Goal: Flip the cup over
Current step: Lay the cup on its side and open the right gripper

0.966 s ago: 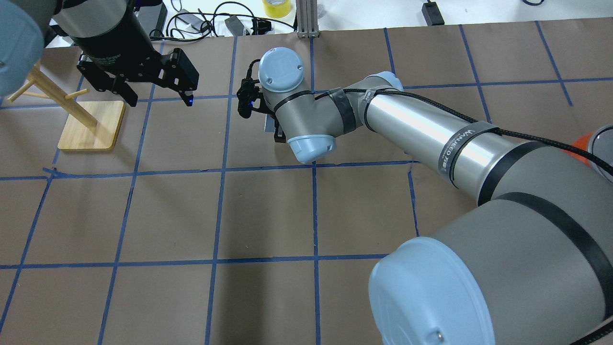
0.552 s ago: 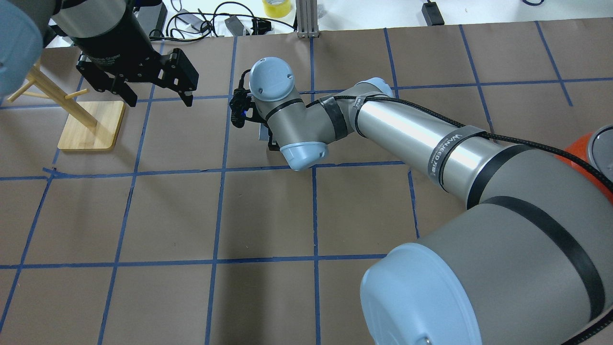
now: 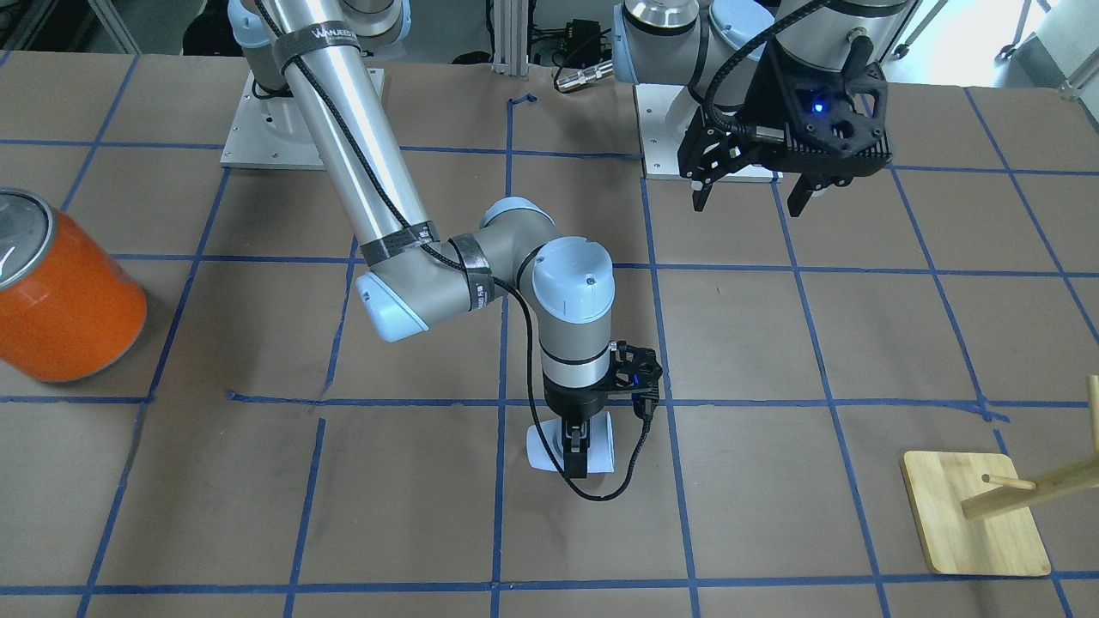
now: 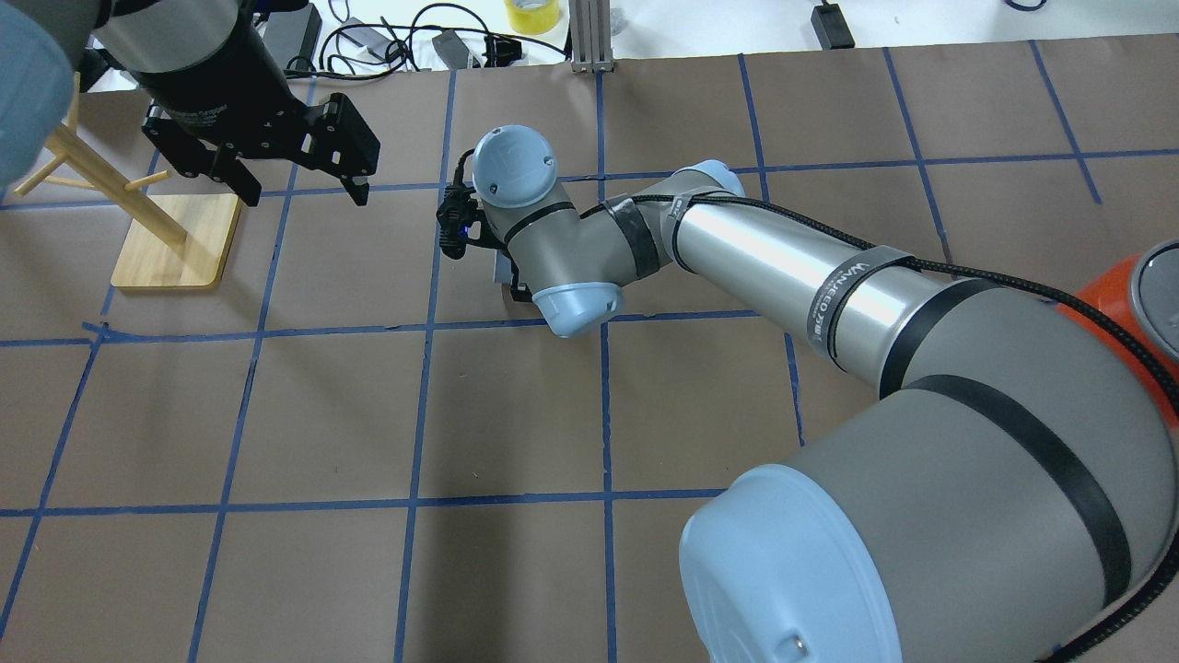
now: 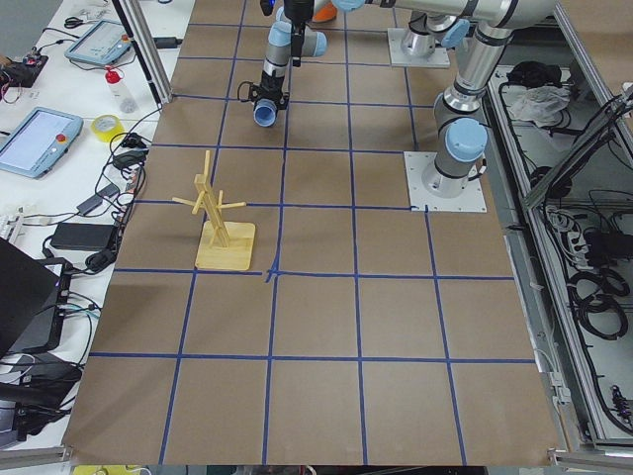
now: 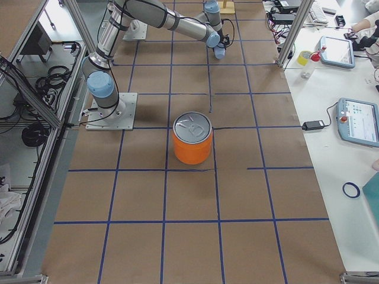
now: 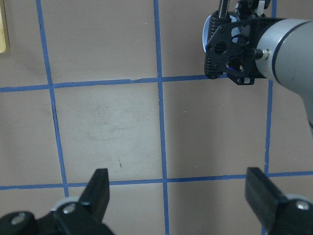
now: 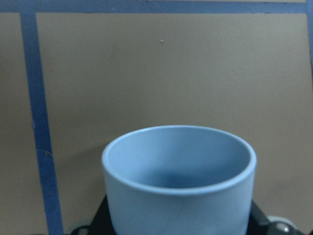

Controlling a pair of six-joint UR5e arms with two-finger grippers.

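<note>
The cup is a small pale blue tumbler held in my right gripper, whose jaws stand wide apart around its body, low over the brown table near the middle. In the right wrist view the cup fills the lower centre with its open bluish mouth showing. It shows as a sliver under the wrist in the overhead view and small in the side views. I cannot tell whether it touches the table. My left gripper is open and empty, hovering apart from the cup.
A large orange can stands on the robot's right side. A wooden peg stand stands on the robot's left, close to the left gripper. Cables and a yellow tape roll lie beyond the far edge.
My right arm's wrist has moved back towards the arm bases and a little lower, carrying the cup with it. The left gripper has barely moved and stays open.
</note>
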